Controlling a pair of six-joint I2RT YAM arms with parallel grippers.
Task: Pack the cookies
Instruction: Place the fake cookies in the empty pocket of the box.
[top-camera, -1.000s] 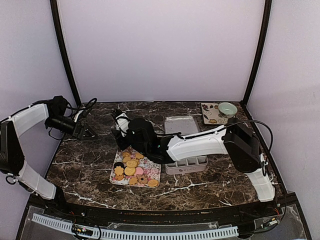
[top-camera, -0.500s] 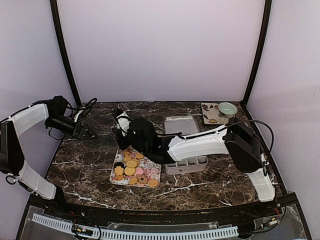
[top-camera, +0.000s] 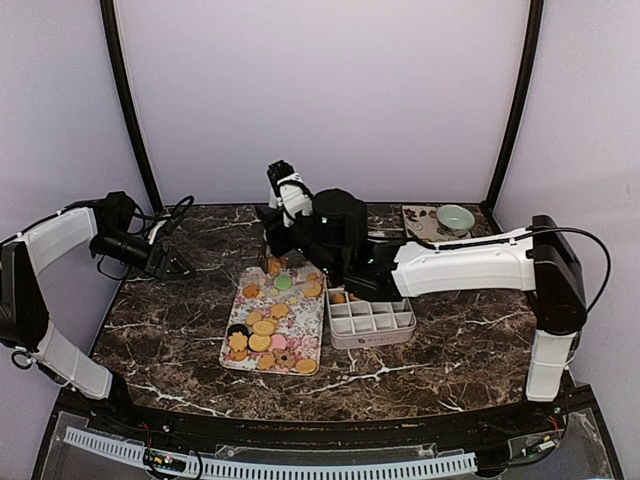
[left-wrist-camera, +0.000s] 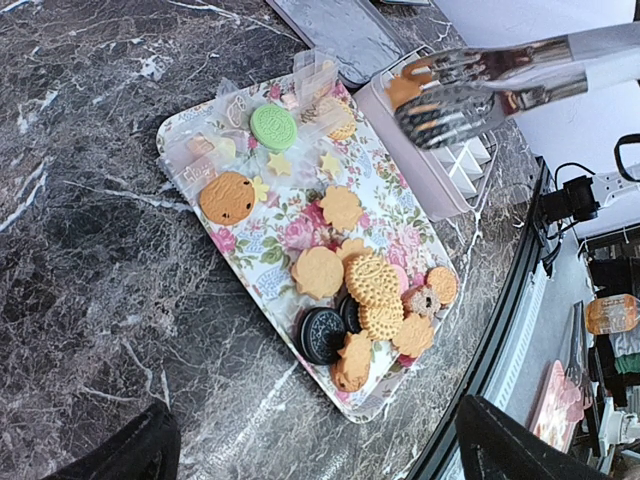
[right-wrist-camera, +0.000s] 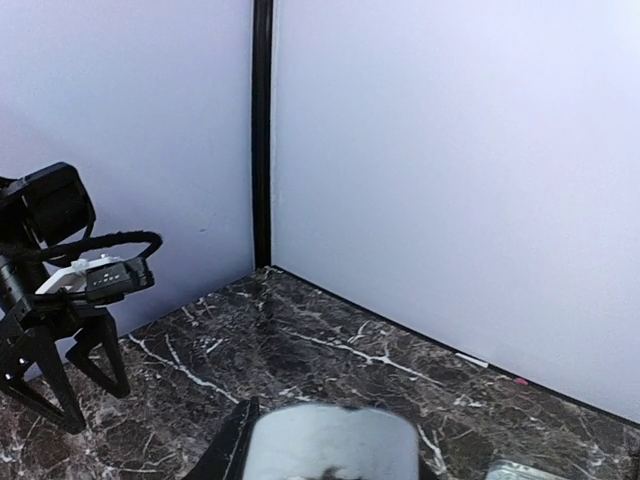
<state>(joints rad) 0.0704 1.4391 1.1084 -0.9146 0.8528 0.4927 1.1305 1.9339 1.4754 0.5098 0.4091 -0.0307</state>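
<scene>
Several cookies (top-camera: 262, 328) lie on a floral tray (left-wrist-camera: 180, 130), mostly tan and orange, with a green one (left-wrist-camera: 273, 127) and a dark one (left-wrist-camera: 322, 335). My right gripper (top-camera: 275, 215) is raised over the tray's far end, shut on metal tongs (left-wrist-camera: 500, 75). An orange cookie (top-camera: 272, 266) sits between the tongs' tips. In the right wrist view the blurred grey handle (right-wrist-camera: 330, 440) shows. Right of the tray stands a divided box (top-camera: 372, 336) with one orange cookie (top-camera: 338, 297) in a far compartment. My left gripper (top-camera: 180, 265) hangs open at the table's left, apart from the tray.
A clear lid (left-wrist-camera: 340, 30) lies behind the box. A green bowl (top-camera: 455, 217) stands on a small patterned plate (top-camera: 420, 225) at the back right. Crumpled clear wrappers (left-wrist-camera: 310, 70) lie on the tray's far end. Walls and black posts close in the table.
My right arm has lifted off the tray and swung up and toward the back, uncovering the tray's far half and the box. Its jaws have closed a little. The left arm has not moved.
</scene>
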